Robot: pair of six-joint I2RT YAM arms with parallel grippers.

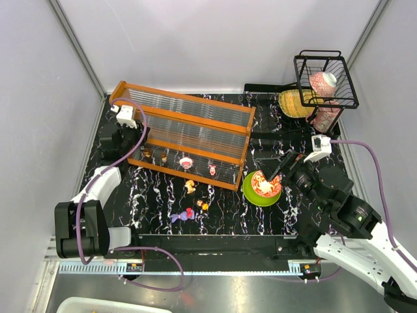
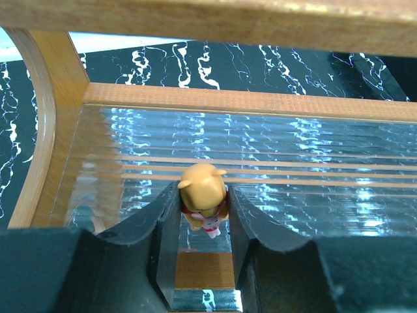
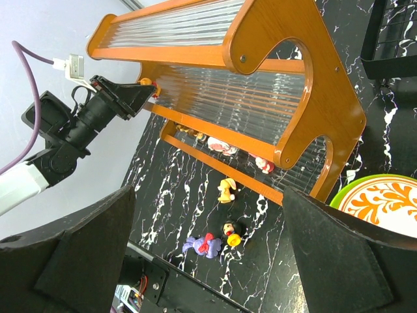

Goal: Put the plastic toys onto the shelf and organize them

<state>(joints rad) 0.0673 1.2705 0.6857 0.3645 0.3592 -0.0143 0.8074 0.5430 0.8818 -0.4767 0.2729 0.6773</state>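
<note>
My left gripper [image 2: 203, 199] is opening around an orange bear figurine [image 2: 202, 190], held over the clear ribbed lower panel [image 2: 293, 150] at the left end of the orange shelf [image 1: 186, 114]. In the top view the left gripper [image 1: 139, 132] is at that left end. Several toys [image 1: 186, 162] stand on the lower tier. A yellow rabbit [image 3: 226, 189], a black-haired doll [image 3: 231, 233] and a purple toy [image 3: 204, 246] lie on the table in front. My right gripper [image 1: 287, 164] is open and empty above the green plate's right side.
A green plate [image 1: 251, 193] with a red-patterned bowl [image 1: 266, 184] sits right of the shelf. A black wire basket [image 1: 326, 78] holding a pink item stands at the back right, with a yellow object [image 1: 293, 103] beside it. Walls close in on both sides.
</note>
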